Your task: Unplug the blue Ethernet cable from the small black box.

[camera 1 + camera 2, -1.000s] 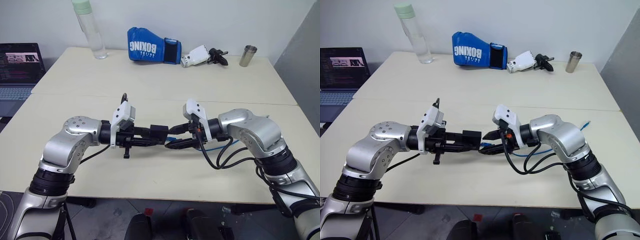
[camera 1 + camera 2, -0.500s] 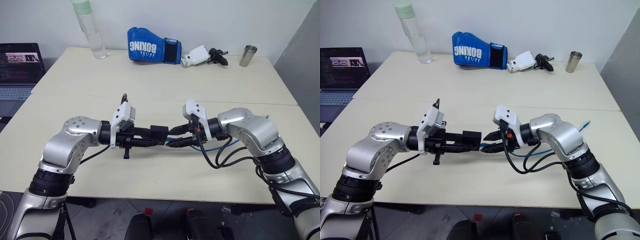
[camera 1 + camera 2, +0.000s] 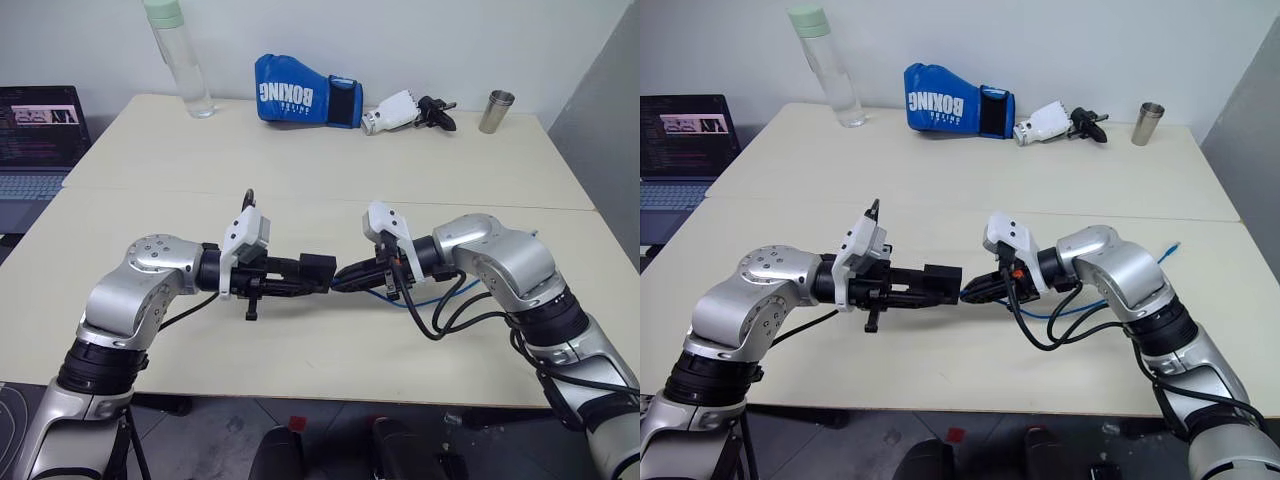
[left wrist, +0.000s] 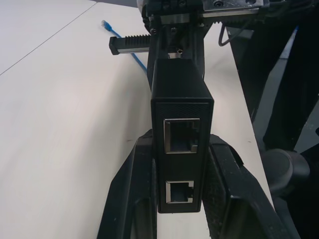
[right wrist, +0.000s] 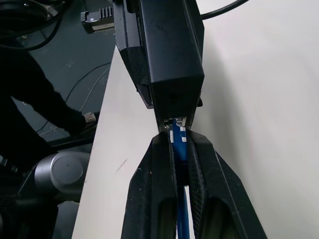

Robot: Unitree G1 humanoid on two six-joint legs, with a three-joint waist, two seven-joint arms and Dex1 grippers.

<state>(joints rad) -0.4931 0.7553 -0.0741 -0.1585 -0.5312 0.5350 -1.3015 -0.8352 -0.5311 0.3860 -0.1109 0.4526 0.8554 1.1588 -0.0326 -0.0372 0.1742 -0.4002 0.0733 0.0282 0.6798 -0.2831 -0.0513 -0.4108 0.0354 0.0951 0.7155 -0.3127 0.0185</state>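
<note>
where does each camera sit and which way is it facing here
Head eyes: high on the head, looking forward and down at the table; both arms show.
Left wrist: along the left gripper, shut on the small black box.
Right wrist: along the right gripper, shut on the blue Ethernet cable at the box.
Shared: all views show the box and cable.

Two pale cream tables (image 3: 300,160) stand pushed together against a plain white wall (image 3: 400,30). A grey panel (image 3: 610,110) rises at the right, over dark grey floor (image 3: 230,425).
</note>
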